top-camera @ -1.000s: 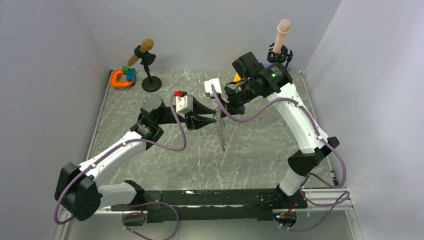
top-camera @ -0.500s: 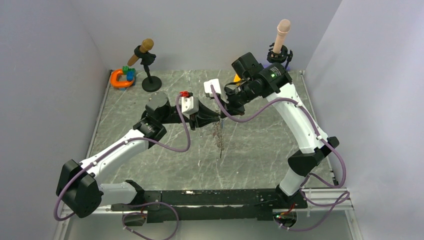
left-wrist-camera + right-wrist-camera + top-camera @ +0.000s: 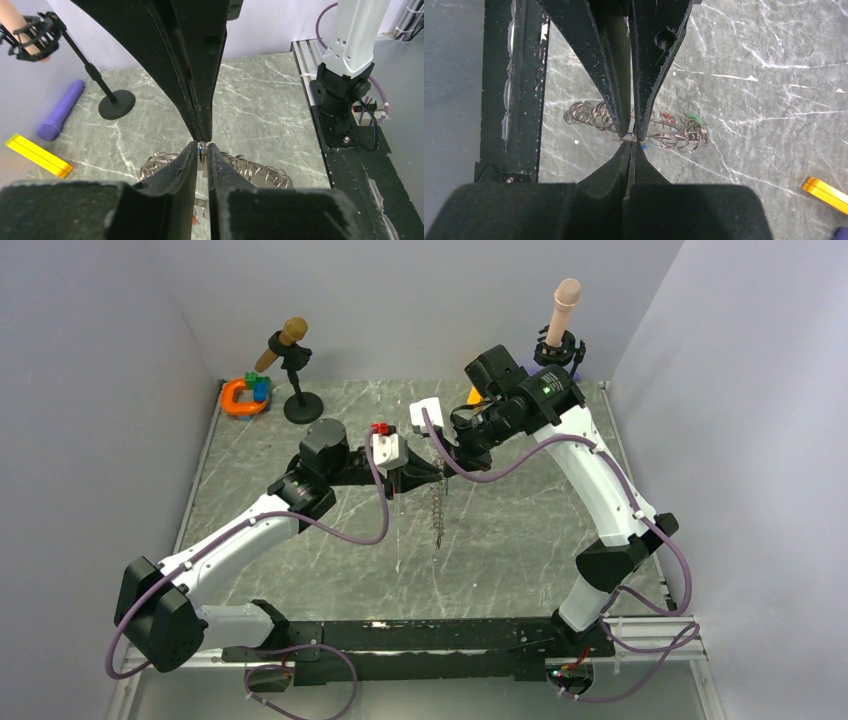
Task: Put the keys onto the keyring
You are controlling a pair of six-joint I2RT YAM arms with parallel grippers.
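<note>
Your right gripper (image 3: 631, 146) is pinched fully closed on a wire of the keyring (image 3: 437, 515). In the top view its tips point toward 7 o'clock. The keyring hangs from that pinch as a narrow chain running toward 6 o'clock, over mid-table (image 3: 300, 540).

Your left gripper (image 3: 201, 152) comes in from 9 o'clock and meets the right one tip to tip. Its jaws are narrowed to a thin slit, and the table shows through the gap. A tiny blue-headed key (image 3: 201, 146) sits right at the tips. You can't tell if it's clamped or only touched.

In the right wrist view, a red-headed key (image 3: 667, 116) and a green-headed key (image 3: 694, 117) lie against the ring's loops at 2 o'clock of the pinch. Whether they're threaded is unclear.

An orange C-shaped toy (image 3: 243, 397) is in the table's 10 o'clock corner, with a black stand (image 3: 302, 405) just beside it at 3 o'clock. In the left wrist view, a yellow block (image 3: 37, 156) and a purple cylinder (image 3: 61, 110) lie out at 9 o'clock.
</note>
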